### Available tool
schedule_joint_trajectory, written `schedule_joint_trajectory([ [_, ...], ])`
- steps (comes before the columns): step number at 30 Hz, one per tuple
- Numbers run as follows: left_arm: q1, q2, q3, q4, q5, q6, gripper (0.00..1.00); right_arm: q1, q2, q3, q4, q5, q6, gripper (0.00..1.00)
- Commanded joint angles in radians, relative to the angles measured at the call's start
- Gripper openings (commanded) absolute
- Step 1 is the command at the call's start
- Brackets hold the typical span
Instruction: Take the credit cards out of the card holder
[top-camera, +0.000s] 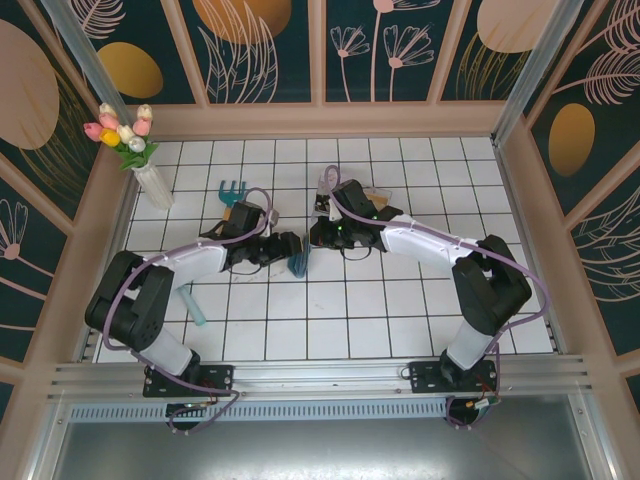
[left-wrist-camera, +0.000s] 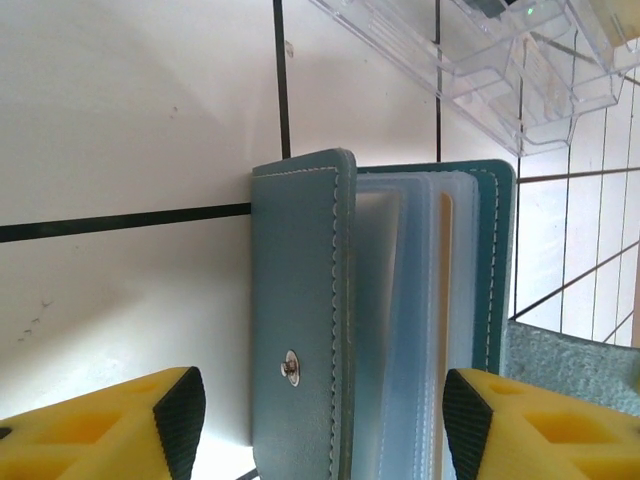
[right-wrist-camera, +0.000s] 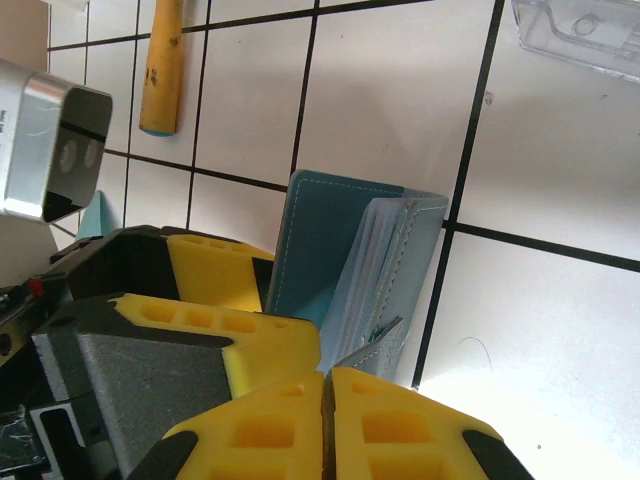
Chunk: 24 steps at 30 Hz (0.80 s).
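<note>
Left fingers (left-wrist-camera: 175, 425): spread, one on each side of the card holder (left-wrist-camera: 300, 320). One black pad stands apart from the outer cover, with bare bench between. The other pad overlaps the far cover's edge, and I cannot tell whether it touches.
Right fingers (right-wrist-camera: 390, 425): clenched, yellow tips pressed together, pinching a stitched blue-grey flap of the card holder.
Card holder: blue-grey, standing on edge and opened like a book. It sits near the middle of the bench (top-camera: 400, 310), a little left of centre, between the two arms' tips.
Inside the holder: a fan of clear sleeves (left-wrist-camera: 400, 330). A yellowish card (left-wrist-camera: 446, 290) shows edge-on in one of them.
Clear plastic compartment box (left-wrist-camera: 500, 80): just beyond the holder towards the far edge. Its contents cannot be made out.
Other things: a blue toy rake (top-camera: 232, 189) lies left of centre towards the far edge. A vase of tulips (top-camera: 150, 180) stands in the far left corner.
Bench: white tiles with dark grout lines.
Room: dark walls (top-camera: 260, 50) painted with flowers, set in a pale wooden frame.
</note>
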Motion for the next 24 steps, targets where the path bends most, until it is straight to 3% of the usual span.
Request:
schedule_joint_trajectory([
  [1,-0.009,0.031,0.030,-0.026,0.009,0.032,0.62,-0.005,0.019,-0.002,0.004,0.009,0.006,0.10],
  [13,-0.009,0.027,0.037,-0.030,0.004,0.035,0.63,-0.004,0.017,-0.002,0.002,0.011,0.006,0.10],
  [19,-0.010,0.017,0.026,0.008,0.052,0.030,0.65,-0.004,0.017,-0.006,0.005,0.011,0.008,0.10],
  [24,-0.010,0.045,0.024,0.017,0.052,0.014,0.60,-0.005,0.012,-0.021,0.011,0.009,0.014,0.10],
])
